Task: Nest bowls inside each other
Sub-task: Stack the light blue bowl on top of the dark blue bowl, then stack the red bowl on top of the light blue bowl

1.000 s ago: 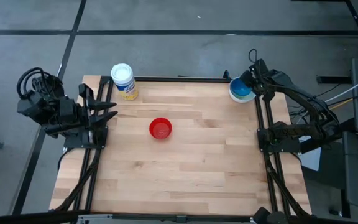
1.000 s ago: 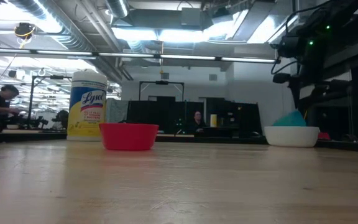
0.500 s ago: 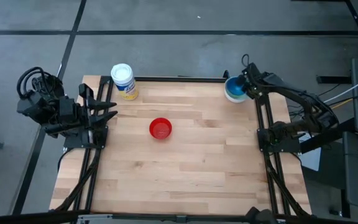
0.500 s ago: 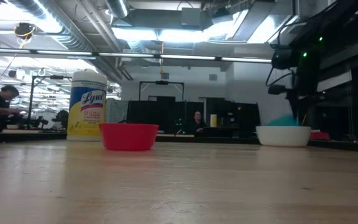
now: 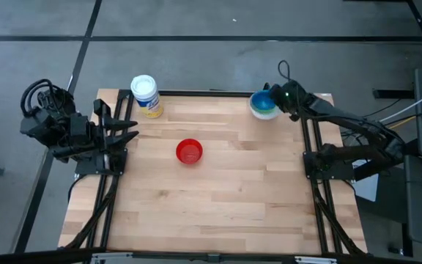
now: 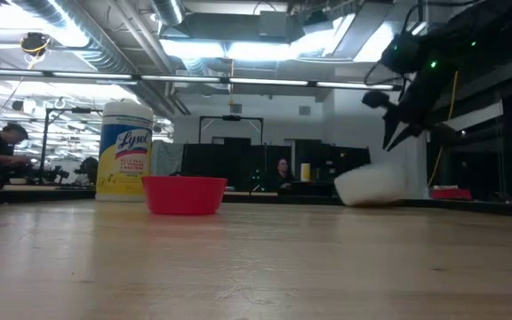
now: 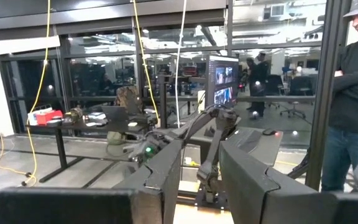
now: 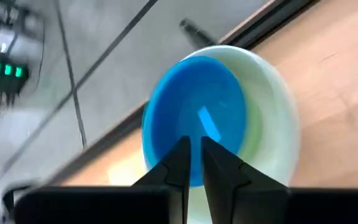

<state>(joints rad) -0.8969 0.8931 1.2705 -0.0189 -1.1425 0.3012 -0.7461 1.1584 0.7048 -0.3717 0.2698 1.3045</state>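
A stack of nested bowls (image 5: 262, 105) sits near the table's far edge, right of centre. It is a white bowl (image 8: 278, 124) with a green one (image 8: 251, 134) and a blue one (image 8: 191, 106) inside. In the low view the stack (image 6: 372, 188) looks tipped. My right gripper (image 5: 280, 99) is at the stack's right side, its fingers (image 8: 195, 158) nearly together. The red bowl (image 5: 189, 152) rests on its base alone at mid-table. My left gripper (image 5: 129, 129) waits open at the table's left edge, with nothing between its fingers (image 7: 201, 171). My right gripper comes slanting down from the table's right onto the right-hand rim of the nested bowls (image 8: 194, 180). Its fingers (image 8: 180, 163) are closed to a thin gap over the blue bowl's edge. They hide the contact, so inside or outside the rim does not show.
A white-capped jar with a yellow label (image 5: 146, 96) stands at the far left corner. The dark frame rails (image 5: 310, 139) run along the table's left, right and far edges. Bare wood lies between the red bowl and the stack and across the near half.
My right gripper has travelled toward the table's left along the far edge and tipped up to point less steeply downward. The nested bowls have gone left with it along the far edge, nearer the red bowl, and now look tilted in the low view.
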